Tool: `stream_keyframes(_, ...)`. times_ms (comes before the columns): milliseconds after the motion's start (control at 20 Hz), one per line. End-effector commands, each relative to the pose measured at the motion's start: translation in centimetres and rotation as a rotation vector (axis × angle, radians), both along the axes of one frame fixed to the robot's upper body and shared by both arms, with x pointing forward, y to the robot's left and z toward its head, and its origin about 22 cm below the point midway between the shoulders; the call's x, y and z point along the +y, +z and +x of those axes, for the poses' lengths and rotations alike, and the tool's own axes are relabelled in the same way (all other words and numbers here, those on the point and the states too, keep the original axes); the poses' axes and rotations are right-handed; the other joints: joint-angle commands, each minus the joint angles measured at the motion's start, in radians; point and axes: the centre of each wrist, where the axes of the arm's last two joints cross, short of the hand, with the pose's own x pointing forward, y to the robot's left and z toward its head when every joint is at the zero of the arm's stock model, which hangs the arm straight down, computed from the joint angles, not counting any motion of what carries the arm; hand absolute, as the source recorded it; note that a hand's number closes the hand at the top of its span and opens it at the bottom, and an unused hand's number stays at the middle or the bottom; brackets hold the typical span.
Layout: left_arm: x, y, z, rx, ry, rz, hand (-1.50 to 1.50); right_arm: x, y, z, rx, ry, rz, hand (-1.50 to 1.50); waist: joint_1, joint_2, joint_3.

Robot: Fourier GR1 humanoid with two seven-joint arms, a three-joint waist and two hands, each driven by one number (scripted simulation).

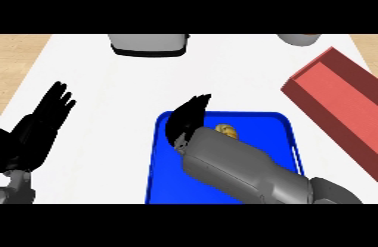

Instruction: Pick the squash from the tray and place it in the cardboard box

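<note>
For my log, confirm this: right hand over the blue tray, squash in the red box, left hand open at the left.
One thing is wrong: the squash lies on the tray, by the right hand, not in the box, as the head view shows. The rest stands.

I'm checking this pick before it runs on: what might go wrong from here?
The squash lies by the wrist of the right hand, partly hidden by the forearm, while the open fingers point past it; closing there would likely miss it. The forearm hangs over the blue tray, so a sideways correction might knock the squash away. The red box stands off to the right with raised walls; a low carry may clip one.
</note>
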Motion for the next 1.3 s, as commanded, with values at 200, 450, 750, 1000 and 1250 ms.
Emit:
stream_keyframes(200,-1.2,-1.6,-0.2,0.006,0.004,-0.012,0.0,1.4,-0.5,-2.2,-0.072,-0.088,-0.13,-1.5,-0.006,0.004,0.0)
stream_keyframes(450,-0.7,-0.8,-0.9,-0.01,-0.022,0.005,0.0,1.8,-0.1,-2.4,-0.068,-0.071,-0.132,-1.5,0.008,0.002,0.0)
stream_keyframes(750,-0.3,0.1,1.2,-0.004,0.004,-0.002,0.0,1.1,-1.7,-0.9,-0.064,-0.091,-0.207,-1.5,-0.004,0.008,0.001)
stream_keyframes(1000,-0.2,0.8,0.8,0.005,-0.018,0.001,0.0,1.6,-0.6,-0.2,-0.067,-0.103,-0.229,-1.5,0.014,0.006,0.001)
stream_keyframes(1250,0.0,-1.5,0.4,-0.004,0.027,0.006,0.0,0.3,-3.9,-0.9,-0.079,-0.119,-0.262,-1.5,-0.012,0.008,0.0)
